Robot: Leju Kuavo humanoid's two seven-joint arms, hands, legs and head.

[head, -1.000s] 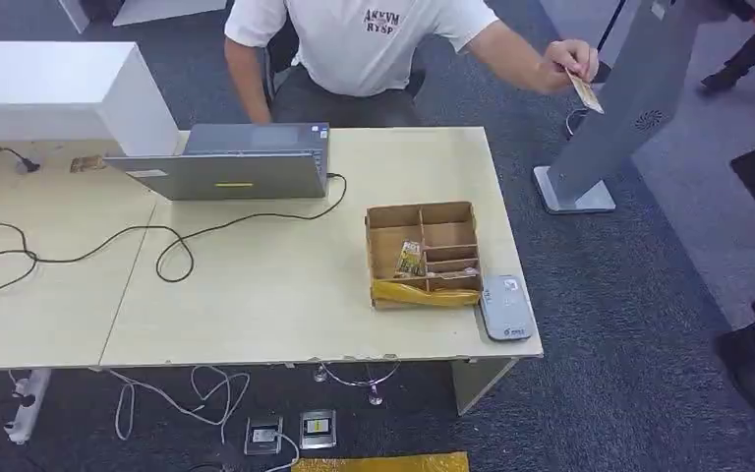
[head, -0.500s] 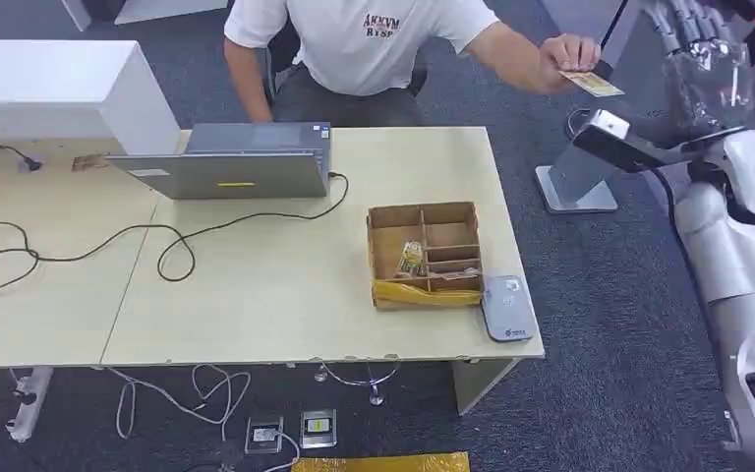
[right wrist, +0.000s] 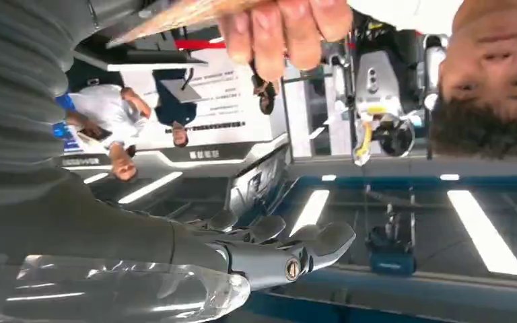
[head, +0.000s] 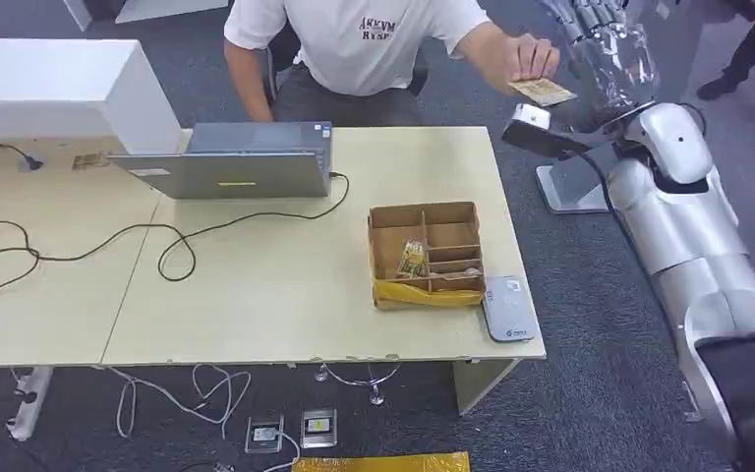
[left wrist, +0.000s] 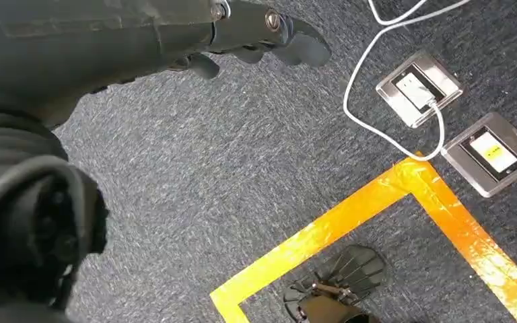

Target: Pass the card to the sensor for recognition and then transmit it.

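A person in a white shirt behind the desk holds out a tan card (head: 543, 92) in one hand (head: 521, 59). My right hand (head: 605, 37) is raised just to the right of that card, apart from it. In the right wrist view the hand (right wrist: 269, 247) has its fingers stretched out and holds nothing, while the person's fingers pinch the card (right wrist: 188, 13) beside it. A grey card sensor (head: 507, 308) lies on the desk's front right corner. My left hand (left wrist: 259, 35) hangs over the carpet, fingers loosely apart, holding nothing.
A cardboard organiser box (head: 423, 254) stands next to the sensor. A grey laptop (head: 231, 162) with trailing cables sits mid-desk, and a white cabinet (head: 54, 88) stands at the far left. A grey kiosk base (head: 575, 189) stands right of the desk. Floor sockets (left wrist: 444, 114) and orange tape (left wrist: 377, 202) lie below.
My right arm has risen into view and swung left toward the card. The person has brought the card slightly to the left, now held flat.
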